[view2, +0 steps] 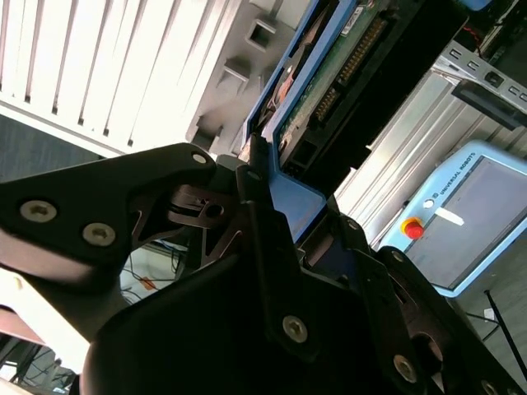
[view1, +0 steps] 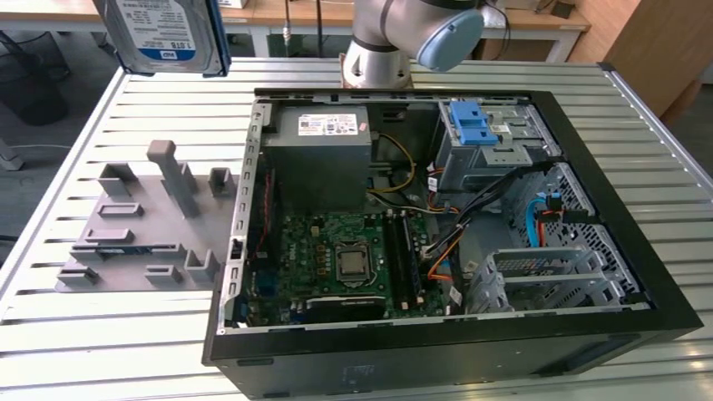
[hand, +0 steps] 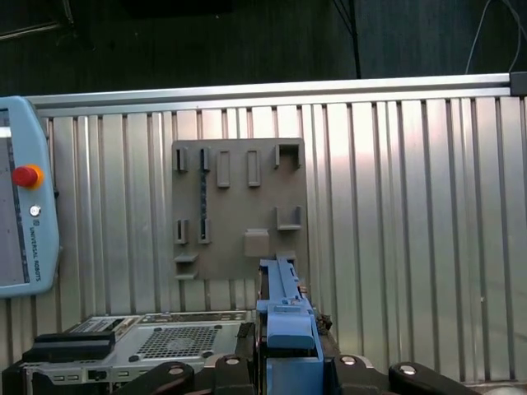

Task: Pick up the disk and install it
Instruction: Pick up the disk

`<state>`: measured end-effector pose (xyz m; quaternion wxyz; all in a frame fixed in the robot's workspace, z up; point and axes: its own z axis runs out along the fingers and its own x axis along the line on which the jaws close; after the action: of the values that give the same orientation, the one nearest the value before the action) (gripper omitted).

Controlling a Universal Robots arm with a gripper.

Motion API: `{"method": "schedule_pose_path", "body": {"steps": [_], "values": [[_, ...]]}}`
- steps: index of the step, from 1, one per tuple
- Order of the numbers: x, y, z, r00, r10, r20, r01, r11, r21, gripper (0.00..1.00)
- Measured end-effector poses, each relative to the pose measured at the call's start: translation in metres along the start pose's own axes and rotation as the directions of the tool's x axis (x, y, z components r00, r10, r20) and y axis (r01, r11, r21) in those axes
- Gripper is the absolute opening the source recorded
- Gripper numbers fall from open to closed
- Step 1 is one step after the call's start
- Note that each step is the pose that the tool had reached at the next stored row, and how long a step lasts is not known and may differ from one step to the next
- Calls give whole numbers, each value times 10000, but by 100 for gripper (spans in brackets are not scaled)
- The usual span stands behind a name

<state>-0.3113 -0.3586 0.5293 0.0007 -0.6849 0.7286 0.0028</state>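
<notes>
The disk [view1: 167, 33], silver with a white-and-blue label and a blue frame, hangs high above the table's far corner at the exterior view's left, away from the open computer case [view1: 446, 359]. In the second wrist view it shows edge-on, with its green board [view2: 329, 74] and blue carrier frame [view2: 292, 202]. My gripper [view2: 280, 206] is shut on that frame, with black fingers [view2: 247, 189] on either side. In the first wrist view the blue frame [hand: 284, 309] sticks out from between the gripper [hand: 286, 362] fingers, above the grey holder plate [hand: 239, 206].
A grey holder plate [view1: 145, 225] with upright slots lies on the slatted table [view1: 112, 351], at the exterior view's left of the case. Inside the case are a grey power supply [view1: 323, 159], a motherboard [view1: 346, 259] and a drive bay with a blue latch [view1: 479, 125]. A teach pendant [hand: 25, 214] lies nearby.
</notes>
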Motion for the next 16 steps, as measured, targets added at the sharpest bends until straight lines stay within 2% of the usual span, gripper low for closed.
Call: {"method": "schedule_pose_path", "body": {"steps": [7, 14, 16], "values": [[3, -22, 0, 10000, -1, -1, 1, 10000, -2, 36], [-12, -284, 1, 10000, 0, -3, 0, 10000, -4, 36], [-14, -324, 5, 10000, -1, -7, 1, 10000, -2, 36]]}}
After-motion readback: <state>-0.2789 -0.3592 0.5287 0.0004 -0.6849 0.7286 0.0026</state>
